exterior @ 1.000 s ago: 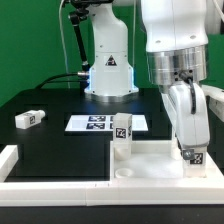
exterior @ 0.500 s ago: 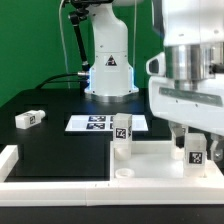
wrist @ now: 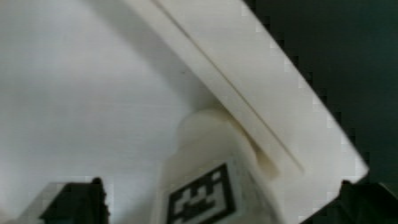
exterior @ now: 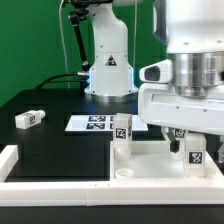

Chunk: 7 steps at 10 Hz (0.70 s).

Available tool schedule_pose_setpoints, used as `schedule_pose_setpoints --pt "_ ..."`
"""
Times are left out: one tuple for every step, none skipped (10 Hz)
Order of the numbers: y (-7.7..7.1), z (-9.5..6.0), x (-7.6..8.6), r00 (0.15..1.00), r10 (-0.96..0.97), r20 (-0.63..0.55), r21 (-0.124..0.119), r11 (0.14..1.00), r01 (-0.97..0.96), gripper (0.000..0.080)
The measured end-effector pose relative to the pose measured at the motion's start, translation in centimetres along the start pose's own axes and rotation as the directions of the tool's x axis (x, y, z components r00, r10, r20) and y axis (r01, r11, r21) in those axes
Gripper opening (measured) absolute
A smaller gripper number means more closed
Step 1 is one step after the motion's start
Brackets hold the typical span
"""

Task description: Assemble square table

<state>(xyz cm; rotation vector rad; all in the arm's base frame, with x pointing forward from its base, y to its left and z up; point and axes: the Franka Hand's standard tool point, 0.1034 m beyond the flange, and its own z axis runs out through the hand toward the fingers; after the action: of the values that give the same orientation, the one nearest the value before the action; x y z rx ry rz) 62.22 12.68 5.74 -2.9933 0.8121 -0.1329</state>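
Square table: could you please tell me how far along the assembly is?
Looks done: one leg upright in the slab's corner. In hand: second leg, also upright on the slab, straddled by the open gripper; seating unclear. Left: loose leg lying on the black tabletop.

On black table (exterior: 60,150): marker board (exterior: 100,123) flat near the middle; loose leg block (exterior: 28,118) toward the exterior view's left (well apart from that board); square slab (exterior: 150,162) front right, near low border wall (exterior: 50,192).
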Motion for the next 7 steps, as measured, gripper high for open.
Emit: schedule_pose_setpoints --pt "-0.44 -0.48 0.33 0.981 -0.191 -0.021 0.001 0.982 0.191 0.0649" --pt "-0.74 -0.67 0.47 0.979 -0.201 -0.044 0.01 0.979 0.202 0.0649" --pt "-0.64 -0.54 0.44 0.979 -0.198 -0.042 0.009 0.98 0.198 0.0603" --pt "-0.63 -0.49 0.42 0.987 -0.159 -0.04 0.011 0.987 0.159 0.0603" --pt "-0.62 -0.44 0.39 0.996 -0.079 -0.039 0.014 0.997 0.079 0.0466" --pt "-0.21 -0.36 0.5 0.999 -0.033 -0.036 0.009 0.999 0.033 0.033" --pt "-0.09 -0.34 0.54 0.998 0.057 -0.034 0.011 0.998 -0.056 0.033"
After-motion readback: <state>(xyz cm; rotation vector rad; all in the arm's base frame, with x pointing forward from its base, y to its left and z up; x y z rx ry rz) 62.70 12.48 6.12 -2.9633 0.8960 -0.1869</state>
